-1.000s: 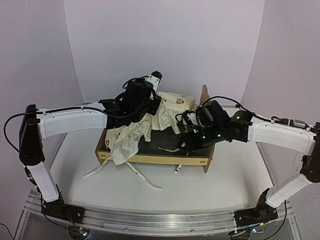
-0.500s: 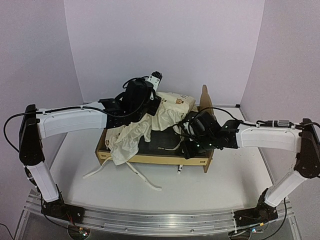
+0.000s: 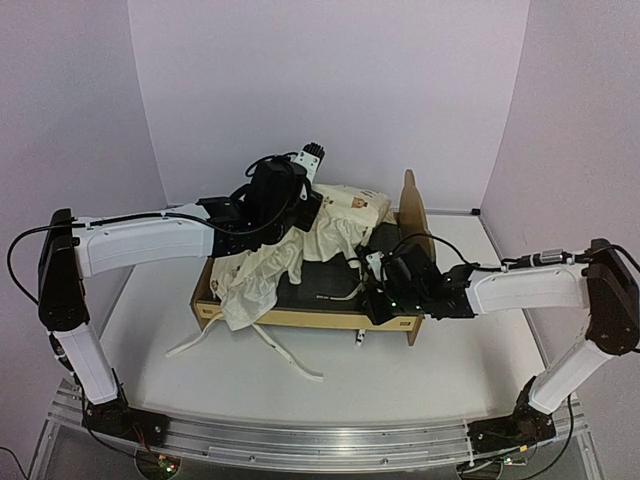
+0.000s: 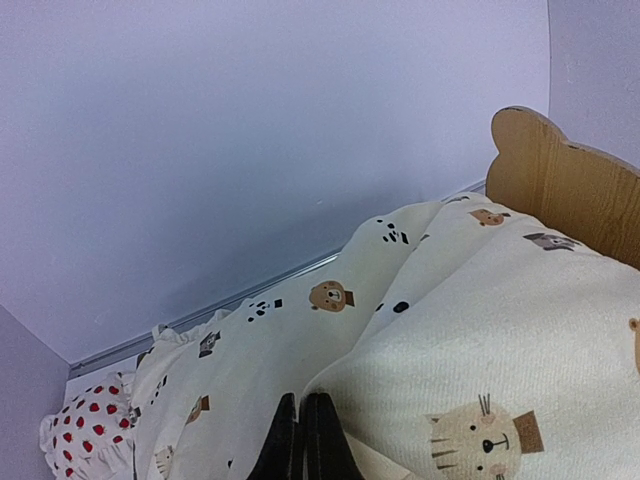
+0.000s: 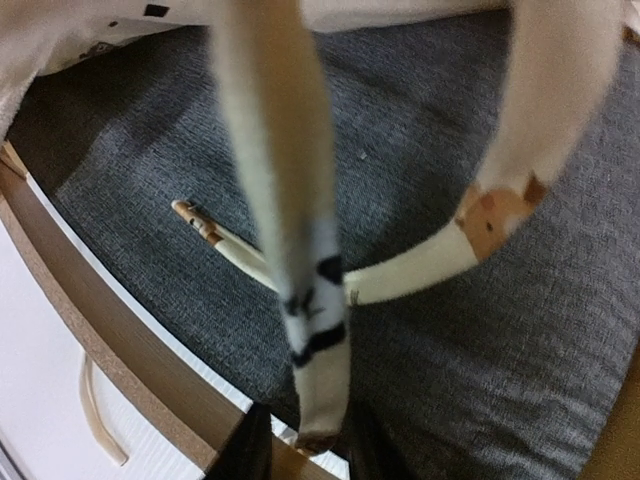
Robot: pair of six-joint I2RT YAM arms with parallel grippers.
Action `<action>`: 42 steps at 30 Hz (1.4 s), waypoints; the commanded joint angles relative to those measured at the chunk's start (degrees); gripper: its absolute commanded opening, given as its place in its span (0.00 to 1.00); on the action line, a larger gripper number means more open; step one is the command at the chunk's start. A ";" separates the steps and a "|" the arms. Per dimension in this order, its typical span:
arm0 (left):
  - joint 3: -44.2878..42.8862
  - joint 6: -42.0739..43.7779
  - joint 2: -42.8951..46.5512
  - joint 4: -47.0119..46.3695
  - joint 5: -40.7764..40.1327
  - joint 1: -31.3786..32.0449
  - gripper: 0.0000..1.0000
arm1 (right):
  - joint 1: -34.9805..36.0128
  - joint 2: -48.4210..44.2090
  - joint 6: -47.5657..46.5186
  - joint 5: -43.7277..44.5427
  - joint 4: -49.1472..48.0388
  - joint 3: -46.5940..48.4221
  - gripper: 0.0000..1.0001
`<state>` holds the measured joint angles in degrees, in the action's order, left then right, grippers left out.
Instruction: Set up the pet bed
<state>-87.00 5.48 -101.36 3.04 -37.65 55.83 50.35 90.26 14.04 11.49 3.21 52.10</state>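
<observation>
Pet bed (image 3: 310, 319) sits mid-tabletop (image 3: 430, 375), its bear-ear headboard (image 4: 560, 185) upright at the right end. I see the cream animal-print cover (image 3: 265, 275) heaped over the bed's far and left parts, spilling over the near rail. My left gripper (image 4: 302, 402) hangs over the far side, jaws closed on a fold of that cover. My right gripper (image 5: 308, 450) is low over the grey felt base (image 5: 480, 380) by the near rail, jaws parted on either side of a dangling cover tie (image 5: 300, 250). A strawberry-print pillow (image 4: 85, 430) shows past the cover's far edge.
</observation>
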 commanded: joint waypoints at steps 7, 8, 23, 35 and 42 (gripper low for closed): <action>-2.45 -0.56 1.44 -1.59 -1.58 -0.37 0.00 | 0.14 -3.04 -0.59 -0.15 -5.37 -0.19 0.00; -2.36 -0.61 1.47 -1.66 -1.63 -0.37 0.00 | 0.14 -4.39 -0.31 -0.75 -4.01 0.40 0.00; -1.68 -0.94 1.17 -2.51 -1.55 -0.46 0.00 | 0.19 -11.80 16.96 -27.91 5.40 4.12 0.00; -1.51 -1.16 1.47 -1.69 -1.85 -0.46 0.00 | 1.58 -9.99 4.07 -22.85 25.95 13.38 0.56; -0.86 -1.57 2.15 -1.41 -1.75 -0.46 0.00 | 1.56 -16.05 0.13 0.14 22.61 9.72 0.64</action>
<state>-86.99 5.31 -101.36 3.05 -37.67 55.83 51.94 76.82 18.41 -4.81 26.89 62.70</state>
